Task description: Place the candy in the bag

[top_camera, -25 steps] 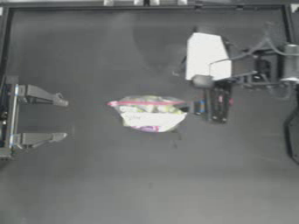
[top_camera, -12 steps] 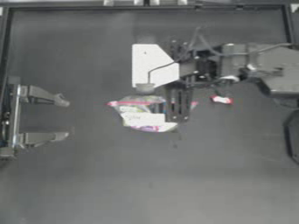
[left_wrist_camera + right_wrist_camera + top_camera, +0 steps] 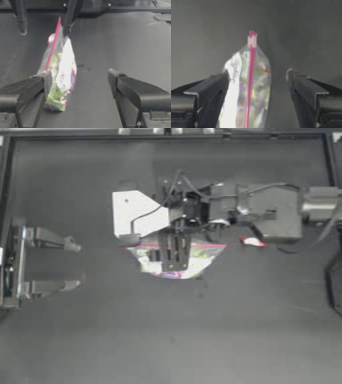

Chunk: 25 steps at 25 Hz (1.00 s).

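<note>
1. I have the right gripper (image 3: 174, 254) hanging directly over the bag (image 3: 175, 259), jaws spread with the pink seal strip (image 3: 250, 75) between them, nothing gripped.
2. The candy (image 3: 252, 242) lies on the table (image 3: 200, 338) behind that gripper, near its arm, so the bag gets secured first, I judge.
3. My left gripper (image 3: 63, 265) waits parked at its own side, jaws apart, well short of the bag.

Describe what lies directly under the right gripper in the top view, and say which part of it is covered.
The right gripper hangs open over the bag, which lies on the table. Its pink seal strip and multicoloured contents show; the jaws cover the bag's middle. The candy lies outside, to the side.
</note>
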### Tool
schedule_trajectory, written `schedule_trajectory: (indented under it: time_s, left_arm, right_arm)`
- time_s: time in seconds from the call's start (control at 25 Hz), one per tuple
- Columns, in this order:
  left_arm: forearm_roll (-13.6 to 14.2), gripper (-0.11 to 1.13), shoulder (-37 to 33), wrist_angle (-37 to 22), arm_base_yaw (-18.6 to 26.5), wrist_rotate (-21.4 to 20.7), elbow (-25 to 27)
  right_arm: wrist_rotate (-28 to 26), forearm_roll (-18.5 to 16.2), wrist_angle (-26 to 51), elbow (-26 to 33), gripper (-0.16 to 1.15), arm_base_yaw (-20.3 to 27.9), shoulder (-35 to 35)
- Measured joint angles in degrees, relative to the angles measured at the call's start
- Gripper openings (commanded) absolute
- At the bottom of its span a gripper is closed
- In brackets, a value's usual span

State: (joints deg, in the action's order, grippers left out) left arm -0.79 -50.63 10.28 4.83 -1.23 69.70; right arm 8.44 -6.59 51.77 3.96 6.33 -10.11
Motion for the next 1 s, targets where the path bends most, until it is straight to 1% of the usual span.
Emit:
schedule_trajectory:
  time_s: [0.52, 0.84, 1.0]
  left_arm:
    - [0.0, 0.98, 0.0, 0.0, 0.09, 0.0, 0.79]
    - [-0.35, 0.98, 0.0, 0.09, 0.0, 0.0, 1.14]
    - [-0.26, 0.98, 0.09, 0.09, 0.09, 0.0, 1.41]
  right_arm:
    - [1.93, 0.0, 4.39, 8.53, 0.97, -1.58, -8.17]
    - [2.37, -0.26, 5.1, 10.37, 0.96, -1.67, -10.55]
    - [2.37, -1.14, 5.45, 10.81, 0.9, -1.67, -11.07]
